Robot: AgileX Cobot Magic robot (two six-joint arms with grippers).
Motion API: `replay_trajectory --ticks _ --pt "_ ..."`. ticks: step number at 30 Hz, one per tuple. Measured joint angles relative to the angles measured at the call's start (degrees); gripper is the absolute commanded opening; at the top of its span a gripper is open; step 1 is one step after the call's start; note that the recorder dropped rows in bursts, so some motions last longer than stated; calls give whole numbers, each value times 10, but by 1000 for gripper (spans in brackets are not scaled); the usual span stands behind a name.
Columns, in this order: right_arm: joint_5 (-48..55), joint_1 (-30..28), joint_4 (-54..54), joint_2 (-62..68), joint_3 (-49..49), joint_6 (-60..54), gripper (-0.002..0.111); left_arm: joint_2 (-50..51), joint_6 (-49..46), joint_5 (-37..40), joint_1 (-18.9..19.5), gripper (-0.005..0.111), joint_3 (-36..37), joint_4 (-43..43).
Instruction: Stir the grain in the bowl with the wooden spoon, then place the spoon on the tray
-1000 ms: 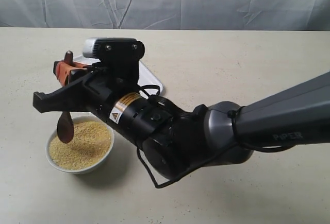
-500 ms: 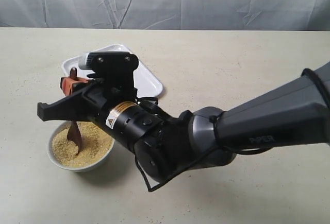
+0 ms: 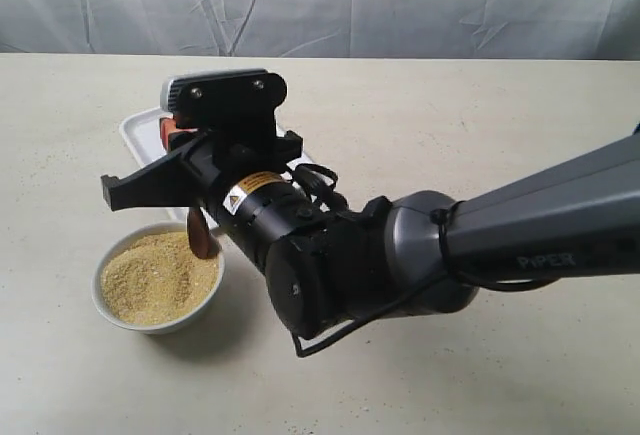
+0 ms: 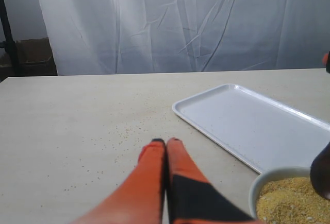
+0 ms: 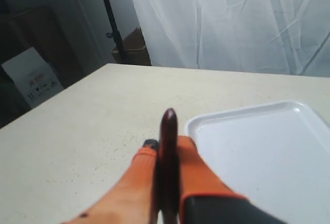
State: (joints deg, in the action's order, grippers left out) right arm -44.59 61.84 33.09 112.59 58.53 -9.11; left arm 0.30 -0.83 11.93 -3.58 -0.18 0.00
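Note:
The white bowl (image 3: 112, 310) holds a mound of yellow grain (image 3: 150, 280) at the left. My right gripper (image 3: 178, 135) reaches across above it, shut on the dark wooden spoon (image 3: 203, 239). The spoon hangs down with its tip at the grain by the bowl's right rim. In the right wrist view the spoon's handle (image 5: 168, 131) stands between the orange fingers of the right gripper (image 5: 167, 145). The white tray (image 3: 138, 129) lies behind the bowl, mostly hidden by the gripper. My left gripper (image 4: 165, 142) is shut and empty, well above the table beside the bowl (image 4: 273, 183) and the tray (image 4: 258, 126).
Loose grains are scattered on the beige table (image 4: 118, 131) near the tray. A white curtain (image 3: 400, 5) hangs behind the table's far edge. The right arm (image 3: 520, 235) stretches across the right half of the table.
The spoon dipped into the grain at the bowl's left, then swept to the bowl's right rim. The right gripper moved right and towards the tray.

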Motion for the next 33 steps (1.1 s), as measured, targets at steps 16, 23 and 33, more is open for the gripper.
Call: replay_trajectory --ticks 16,23,33 --pt "1 15 -122 3 1 39 -1 0 0 0 0 0 0 0" --pt "-10 16 -108 -17 1 -24 -1 0 0 0 0 0 0 0" --pt "20 16 -44 17 1 -43 -1 0 0 0 0 0 0 0"
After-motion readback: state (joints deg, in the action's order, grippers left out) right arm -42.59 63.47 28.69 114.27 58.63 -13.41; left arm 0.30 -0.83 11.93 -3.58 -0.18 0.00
